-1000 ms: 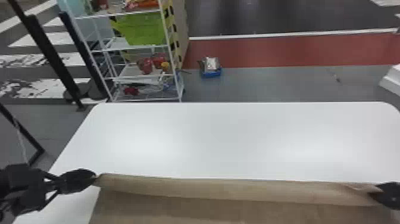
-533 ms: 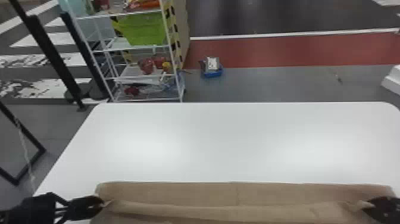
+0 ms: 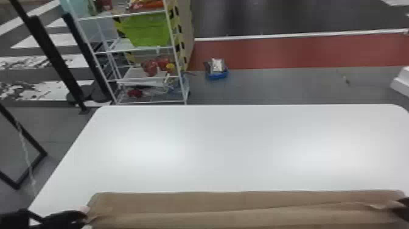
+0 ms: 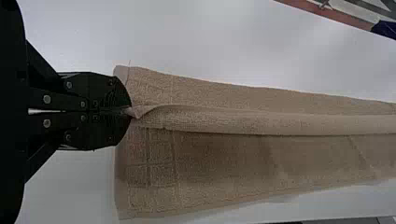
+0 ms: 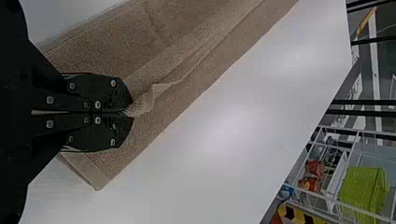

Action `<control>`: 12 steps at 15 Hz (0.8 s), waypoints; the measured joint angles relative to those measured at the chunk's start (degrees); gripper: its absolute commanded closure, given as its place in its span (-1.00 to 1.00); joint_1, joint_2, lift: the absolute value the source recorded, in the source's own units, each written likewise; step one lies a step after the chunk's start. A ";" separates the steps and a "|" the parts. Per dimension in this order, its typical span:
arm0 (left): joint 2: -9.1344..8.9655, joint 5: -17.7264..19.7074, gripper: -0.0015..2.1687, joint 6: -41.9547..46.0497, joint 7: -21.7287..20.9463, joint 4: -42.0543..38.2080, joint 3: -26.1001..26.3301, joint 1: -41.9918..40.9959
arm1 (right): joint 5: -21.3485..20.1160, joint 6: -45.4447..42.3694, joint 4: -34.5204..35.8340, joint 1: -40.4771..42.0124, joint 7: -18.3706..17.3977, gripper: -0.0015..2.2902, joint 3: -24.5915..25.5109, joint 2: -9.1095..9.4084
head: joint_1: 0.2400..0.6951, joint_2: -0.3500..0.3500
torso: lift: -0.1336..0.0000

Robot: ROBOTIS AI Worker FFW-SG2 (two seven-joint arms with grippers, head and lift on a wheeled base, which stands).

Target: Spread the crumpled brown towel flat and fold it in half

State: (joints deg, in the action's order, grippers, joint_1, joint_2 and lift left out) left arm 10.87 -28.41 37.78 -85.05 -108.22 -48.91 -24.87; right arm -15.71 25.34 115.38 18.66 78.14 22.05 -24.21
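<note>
close in, the brown towel (image 3: 213, 220) lies across the near part of the bench (image 3: 228, 149), long ways between its left and right edges. at the towel's left end is the left gripper (image 3: 84, 214), near the bench's left edge; at its right end is the right gripper (image 3: 395, 209), over by the bench's right side. in the left wrist view the left gripper (image 4: 130, 112) has its two flat fingers together, with a small pinch of cloth caught at the tips. in the right wrist view the right gripper (image 5: 130, 112) is closed the same way, on a gathered bit of cloth.

a long raised fold (image 4: 224, 120) runs along the towel from one gripper to the other, with cloth spread on both sides of it. past that fold, a smoother strip ends in a fairly straight border, well apart from the bench's far edge and roughly in line with it.

beyond the bench's far left corner stands a white wire rack (image 3: 178, 65), with red items (image 3: 150, 67) on a lower shelf and a green bin (image 3: 147, 30) above. a blue tray (image 3: 216, 75) sits on the grey floor (image 3: 274, 85) to the rack's right, and farther off is a red floor band (image 3: 298, 51)
</note>
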 measured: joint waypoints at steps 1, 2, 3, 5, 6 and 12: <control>-0.20 0.44 0.98 0.43 0.20 -0.25 -0.24 -1.07 | -0.03 -0.12 0.11 0.42 0.00 0.15 0.13 -0.03 | 1.00 0.46 | -0.84; -0.45 0.57 0.98 0.65 0.30 -0.29 -0.02 -1.86 | -0.31 -0.22 -0.12 0.59 0.00 0.15 -0.17 -0.03 | 1.00 0.45 | -0.84; -0.71 0.56 0.98 0.72 0.45 -0.16 0.65 -2.51 | -0.77 -0.32 -0.57 0.65 0.00 0.15 -0.92 -0.02 | 1.00 0.44 | -0.84; -1.28 0.41 0.98 0.75 0.80 -0.04 2.25 -3.21 | -1.47 -0.41 -1.34 0.17 0.00 0.15 -2.32 0.15 | 1.00 0.42 | -0.84; -1.62 0.35 0.98 0.75 0.97 -0.07 3.06 -3.30 | -1.59 -0.40 -1.61 -0.44 0.00 0.15 -2.73 0.23 | 1.00 0.41 | -0.84; -2.68 0.84 0.98 0.48 -0.32 -2.69 2.96 -4.66 | -0.26 0.63 -0.69 -1.35 0.00 0.15 -0.57 0.13 | 1.00 0.28 | -0.84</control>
State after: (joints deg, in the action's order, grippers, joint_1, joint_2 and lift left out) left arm 8.20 -27.57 38.26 -85.37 -110.91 -45.95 -29.53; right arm -15.98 25.97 114.69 17.30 78.13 21.49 -24.08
